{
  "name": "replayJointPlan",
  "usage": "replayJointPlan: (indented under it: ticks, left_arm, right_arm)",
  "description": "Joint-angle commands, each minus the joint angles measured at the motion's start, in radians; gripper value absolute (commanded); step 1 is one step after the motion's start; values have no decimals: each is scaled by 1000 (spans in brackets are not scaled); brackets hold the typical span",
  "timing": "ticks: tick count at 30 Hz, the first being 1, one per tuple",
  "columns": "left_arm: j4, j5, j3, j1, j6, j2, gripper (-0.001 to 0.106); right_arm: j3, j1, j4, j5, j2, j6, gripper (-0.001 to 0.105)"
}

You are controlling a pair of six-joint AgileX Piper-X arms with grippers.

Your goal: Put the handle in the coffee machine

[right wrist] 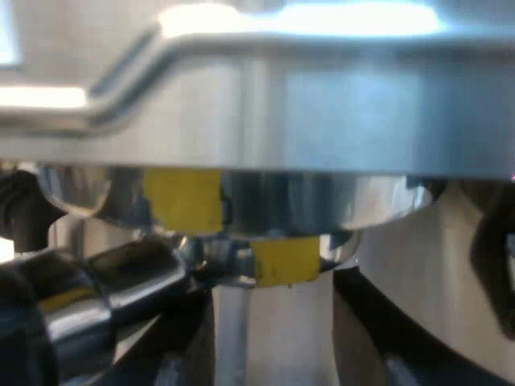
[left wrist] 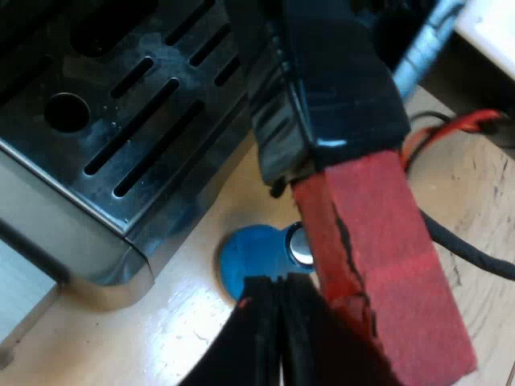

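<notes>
Metal holder [right wrist: 113, 285] sitting up under the espresso machine [right wrist: 322, 104] brew head, its red-ended handle [left wrist: 354, 185] jutting over the drip tray [left wrist: 137, 104], left gripper [left wrist: 280, 283] pressing its fingers together just beside the red end, blue tamper [left wrist: 249, 257] lying on the table [left wrist: 475, 217]

**Lab-type bench with a coffee setup**

I read this as a lab or workshop bench; I can't tell which. The espresso machine [left wrist: 121, 121] sits straight on a bare tabletop [left wrist: 483, 193] of pale, scuffed wood. The handle [left wrist: 386, 265] ends in a red wrap that is cracked along its length. I see yellow tape patches [right wrist: 183, 199] stuck on the shiny metal under the machine's front, like markers. A blue tamper [left wrist: 245, 261] lies loose on the wood near the machine's base. Taped, marked-up coffee gear on a plain work surface says test space to me. The room beyond is unreadable.
</notes>
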Motion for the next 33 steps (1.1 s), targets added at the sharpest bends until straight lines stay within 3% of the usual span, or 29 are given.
replayJointPlan:
  ticks: [1, 5, 14, 18, 24, 27, 30, 32, 33]
  left_arm:
    - [3, 53, 0, -7, -20, -12, 0]
    - [3, 54, 0, -7, -22, -12, 0]
    - [-23, 44, 0, -11, -36, -22, 0]
    - [-31, 2, 0, -45, -39, -60, 0]
    - [-67, -16, 0, -121, -125, -86, 0]
    - [-61, -29, 0, -163, -126, -86, 0]
    - [-58, -56, 0, -206, -134, -86, 0]
    - [-80, -66, 0, -238, -170, -86, 0]
    - [-83, -66, 0, -244, -172, -86, 0]
  right_arm:
    - [33, 18, -48, -8, -51, -15, 39]
    - [118, 41, -48, 81, -117, -13, 39]
    - [298, 132, -48, 83, -286, -11, 39]
    - [316, 165, -42, 46, -336, -11, 39]
    - [315, 199, 70, -38, -429, -8, 39]
    - [315, 200, 170, -92, -492, 56, 38]
    - [315, 200, 227, -115, -529, 78, 37]
    - [315, 200, 360, -158, -591, 91, 34]
    - [315, 200, 502, -185, -663, 141, 34]
